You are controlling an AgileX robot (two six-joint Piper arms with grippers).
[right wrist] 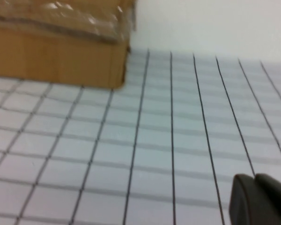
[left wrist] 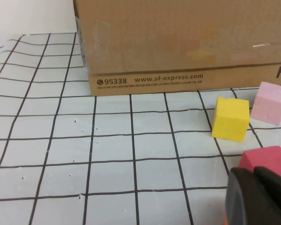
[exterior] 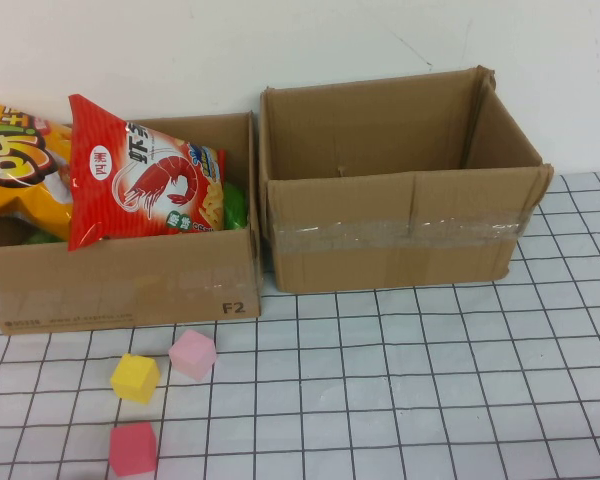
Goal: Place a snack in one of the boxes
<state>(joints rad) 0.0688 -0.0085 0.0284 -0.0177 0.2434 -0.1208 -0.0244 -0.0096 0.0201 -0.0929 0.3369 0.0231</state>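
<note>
**Ana:** Since neither arm shows in the high view, where are the pincers?

**Ben:** Both are raised at the near side of the counter. The left pincer shows only as a dark tip in its own wrist view, near the red cube. The right pincer is a dark corner over bare grid, with the right box far from it.

**Ana:** Open or closed?

**Ben:** Both are closed. Neither appears to have hold of anything.

**Ana:** And the snack?

**Ben:** The red shrimp-chip bag leans upright in the left box, its top poking over the rim, beside a yellow bag. Standing like that, I judge a bag is easy to grip from above and carry across to the right box, which looks empty and open at the top.

**Ana:** What about the cubes?

**Ben:** A yellow cube, a pink cube and the red one sit on the counter just near the left box, apart from each other. They seem to be clutter, not snacks.

**Ana:** What is hidden?

**Ben:** The left box is cut off at the left edge, its floor is covered, and something green behind the bags is too buried to name
</note>
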